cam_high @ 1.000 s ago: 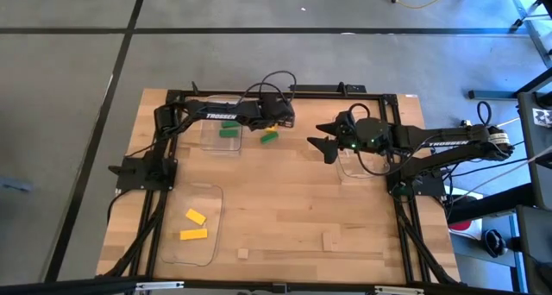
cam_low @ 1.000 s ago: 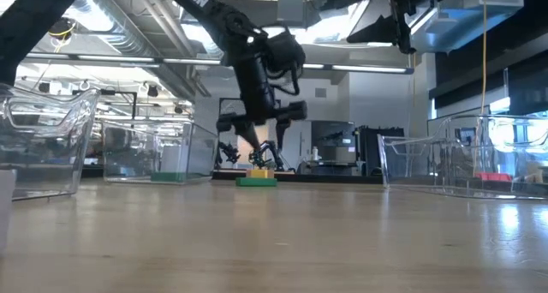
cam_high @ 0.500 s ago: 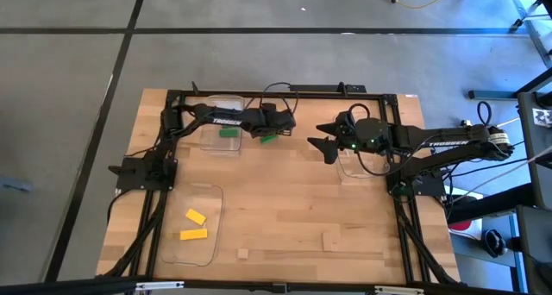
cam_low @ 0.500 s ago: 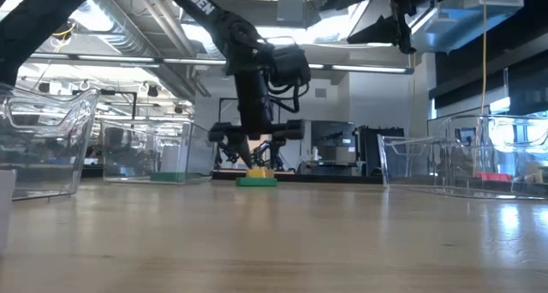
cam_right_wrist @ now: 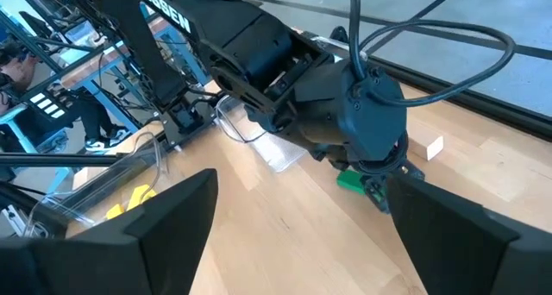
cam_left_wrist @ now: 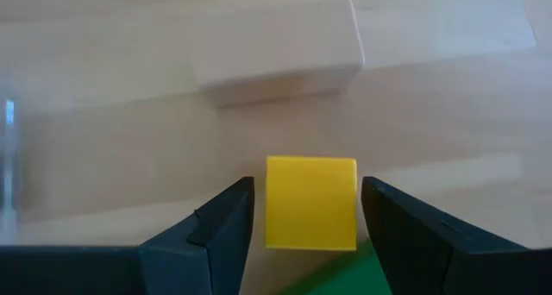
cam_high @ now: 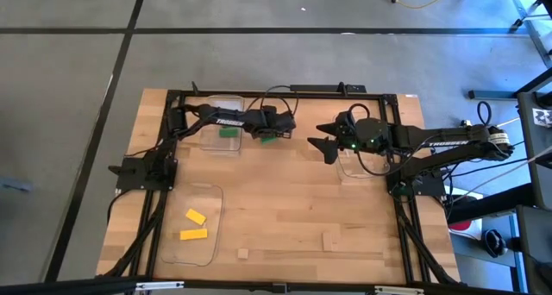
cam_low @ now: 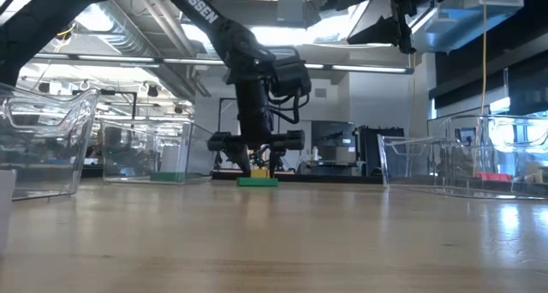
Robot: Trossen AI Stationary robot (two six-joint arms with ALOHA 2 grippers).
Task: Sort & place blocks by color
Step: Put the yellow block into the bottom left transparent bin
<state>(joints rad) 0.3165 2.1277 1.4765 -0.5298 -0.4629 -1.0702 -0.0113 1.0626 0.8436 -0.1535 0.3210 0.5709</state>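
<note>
My left gripper [cam_high: 276, 133] is low over a small stack near the table's far edge: a yellow block [cam_left_wrist: 310, 202] sitting on a green block [cam_low: 257, 181]. Its open fingers stand either side of the yellow block [cam_low: 262, 171], with narrow gaps showing in the left wrist view. A pale tan block [cam_left_wrist: 276, 58] lies flat on the wood just beyond. My right gripper [cam_high: 324, 145] hangs open, raised above the table to the right of the stack, and the right wrist view shows the left arm with a bit of green block [cam_right_wrist: 349, 181] under it.
A clear tray [cam_high: 211, 140] beside the left gripper holds two green blocks [cam_high: 228, 132]. Another clear tray [cam_high: 191, 252] at the near left holds two yellow blocks [cam_high: 196, 216]. A third tray [cam_high: 352, 167] lies under the right arm. Tan cubes [cam_high: 244, 254] sit near the front edge.
My left gripper has come down and shifted slightly toward the table's near edge, from above the stack to straddling the yellow block on the green one. The blocks have stayed in place.
</note>
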